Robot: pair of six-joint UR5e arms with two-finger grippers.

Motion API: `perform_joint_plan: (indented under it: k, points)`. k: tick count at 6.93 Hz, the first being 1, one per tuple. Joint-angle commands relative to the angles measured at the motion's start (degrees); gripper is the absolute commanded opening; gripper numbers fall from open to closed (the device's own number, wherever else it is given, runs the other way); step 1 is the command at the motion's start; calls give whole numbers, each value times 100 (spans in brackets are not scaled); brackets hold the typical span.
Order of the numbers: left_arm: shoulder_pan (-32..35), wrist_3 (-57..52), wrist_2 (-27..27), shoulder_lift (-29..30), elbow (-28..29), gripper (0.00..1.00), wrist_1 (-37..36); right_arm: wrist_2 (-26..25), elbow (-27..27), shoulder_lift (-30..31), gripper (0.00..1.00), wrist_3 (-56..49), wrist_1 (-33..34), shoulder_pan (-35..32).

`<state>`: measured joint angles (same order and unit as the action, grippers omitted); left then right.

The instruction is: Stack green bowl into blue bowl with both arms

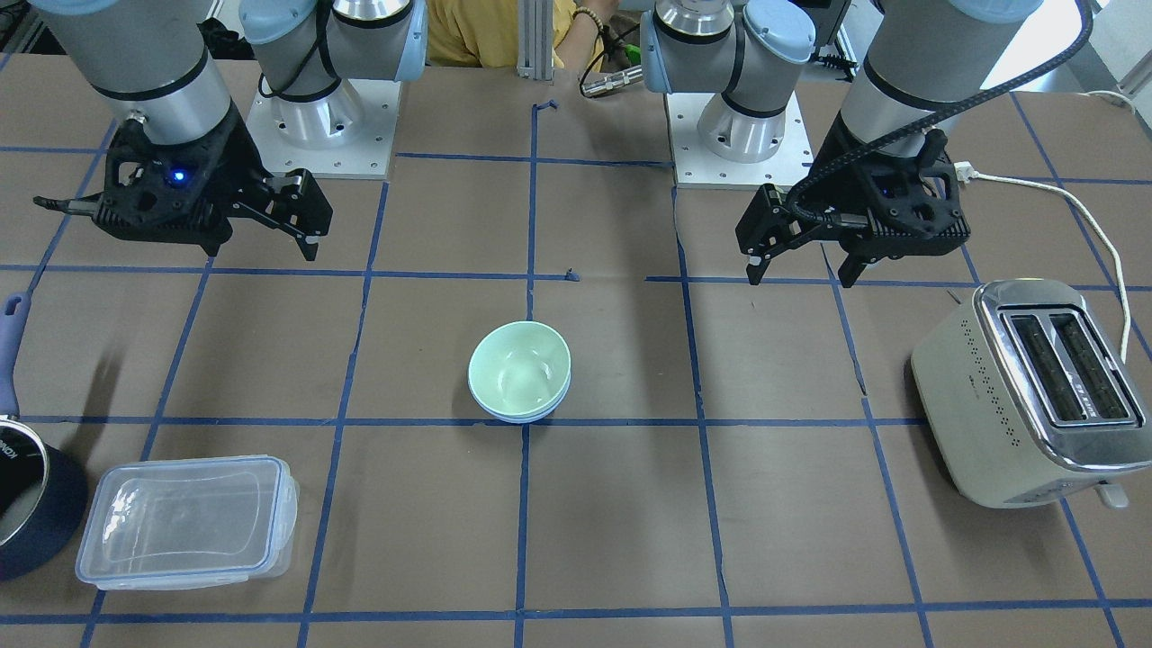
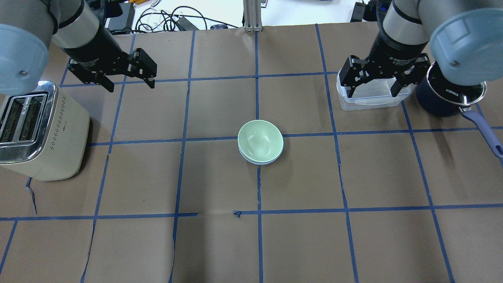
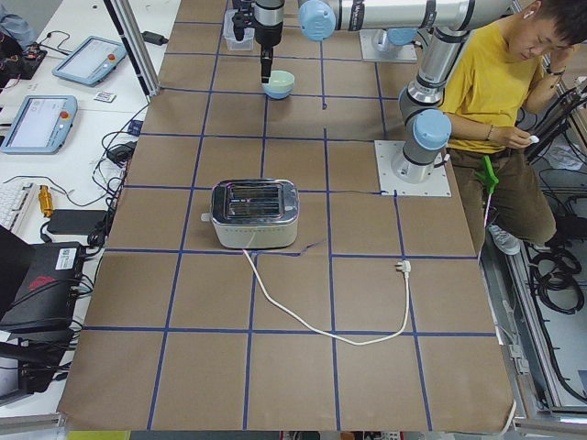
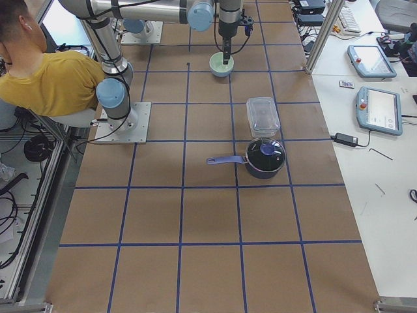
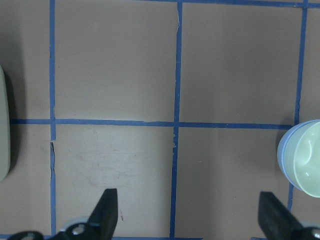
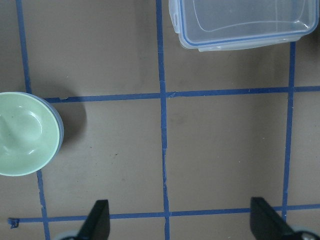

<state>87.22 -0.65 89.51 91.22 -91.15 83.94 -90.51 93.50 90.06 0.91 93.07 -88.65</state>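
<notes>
The green bowl (image 1: 520,367) sits nested inside the blue bowl (image 1: 517,418) at the table's middle; only the blue rim shows under it. The overhead view shows the same: green bowl (image 2: 260,139), blue bowl's rim (image 2: 259,162). My left gripper (image 2: 131,83) is open and empty, raised, well to the bowls' left. My right gripper (image 2: 372,93) is open and empty, raised, nearer the robot bases than the clear container. In the left wrist view the stack (image 5: 306,160) lies at the right edge; in the right wrist view the stack (image 6: 25,132) lies at the left edge.
A cream toaster (image 2: 39,129) stands at the table's left with its cable trailing. A clear lidded container (image 2: 373,98) and a dark saucepan (image 2: 448,94) with a blue handle sit at the far right. A person in yellow (image 3: 495,82) sits behind the robot bases.
</notes>
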Motion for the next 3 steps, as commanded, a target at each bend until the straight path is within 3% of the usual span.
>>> perform_joint_plan:
  k: [1, 3]
  points:
    - [6, 4, -38, -7, -8, 100, 0, -19, 54, 125, 100, -12, -323, 103]
    - [23, 4, -39, -16, -8, 100, 0, 33, -25, 161, 100, -11, -351, 94]
